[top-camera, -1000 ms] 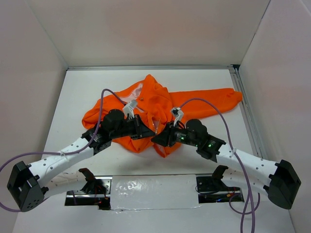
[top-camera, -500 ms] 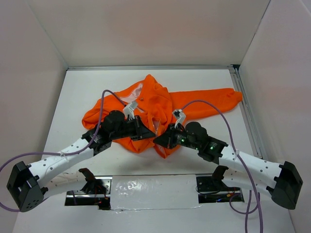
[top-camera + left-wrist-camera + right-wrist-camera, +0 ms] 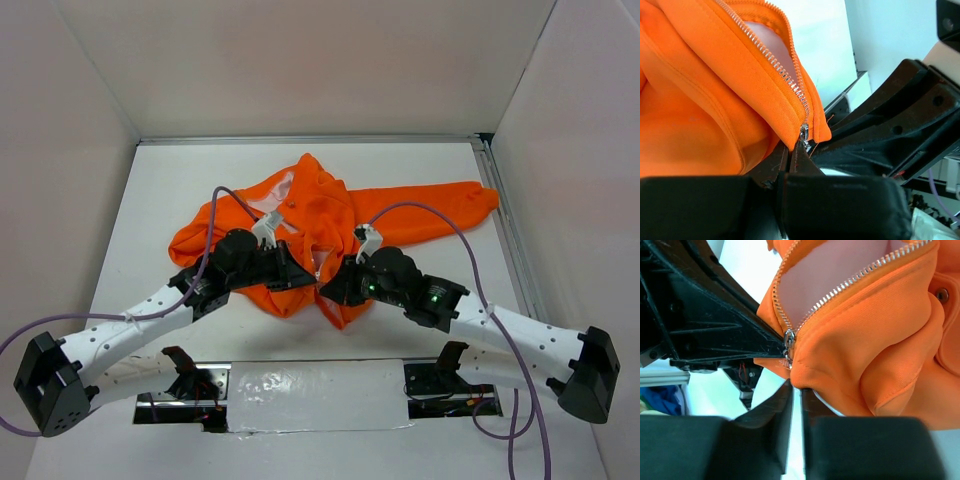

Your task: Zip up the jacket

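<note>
Orange soft fabric jacket (image 3: 320, 205) lies crumpled in the middle of the white tabletop (image 3: 170, 180), its front hem nearest the arms. At that hem the black left gripper (image 3: 302, 276) and black right gripper (image 3: 328, 284) meet almost tip to tip. The left jaws are pressed nearly together on the hem corner just under the silver metal zipper slider (image 3: 803, 131). The right jaws are likewise almost closed, at the hem beside the slider. Beyond the slider the silver zipper teeth (image 3: 771, 60) part, showing pale pink lining (image 3: 825, 275). Farther off, one long sleeve (image 3: 440, 210) stretches to the right.
</note>
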{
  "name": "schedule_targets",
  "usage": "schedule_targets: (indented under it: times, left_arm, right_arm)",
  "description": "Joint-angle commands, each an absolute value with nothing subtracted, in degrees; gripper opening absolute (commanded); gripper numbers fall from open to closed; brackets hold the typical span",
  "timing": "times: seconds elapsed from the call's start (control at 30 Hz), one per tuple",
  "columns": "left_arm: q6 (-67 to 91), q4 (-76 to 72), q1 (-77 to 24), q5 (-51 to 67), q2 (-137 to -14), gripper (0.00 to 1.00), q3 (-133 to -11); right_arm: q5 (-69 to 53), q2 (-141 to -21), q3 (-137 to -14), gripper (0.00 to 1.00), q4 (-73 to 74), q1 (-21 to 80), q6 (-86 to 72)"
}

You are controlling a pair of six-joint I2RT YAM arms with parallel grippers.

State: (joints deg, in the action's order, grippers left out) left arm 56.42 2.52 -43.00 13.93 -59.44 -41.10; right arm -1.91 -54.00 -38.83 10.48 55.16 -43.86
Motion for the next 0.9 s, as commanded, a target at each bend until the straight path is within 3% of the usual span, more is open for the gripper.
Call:
schedule_targets:
  times: [0.0,0.07,0.27,0.73,0.87]
  left_arm:
    - [54.40,0.97,-42.89,14.50,-58.89,0.00,-40.78]
    - [54.23,0.79,-42.89,14.76,-58.89,0.00,-40.69]
    - [54.58,0.53,-42.89,16.00,-58.54,0.00,-40.69]
    - [55.37,-1.58,-42.89,17.84,-58.10,0.00,-40.25]
    - [55.72,-1.76,-42.89,17.75,-57.66,0.00,-40.17]
  right_arm:
    - [-0.18,-54.40,-41.22,0.15,10.12,55.63,-43.16]
    - [-0.18,-54.49,-41.05,0.10,9.15,55.64,-42.46]
    - [-1.49,-55.90,-41.57,0.31,8.18,55.63,-41.31]
    - [-4.22,-55.90,-40.25,0.33,1.67,55.63,-39.64]
    - [-3.78,-56.16,-40.08,0.28,1.50,55.55,-39.90]
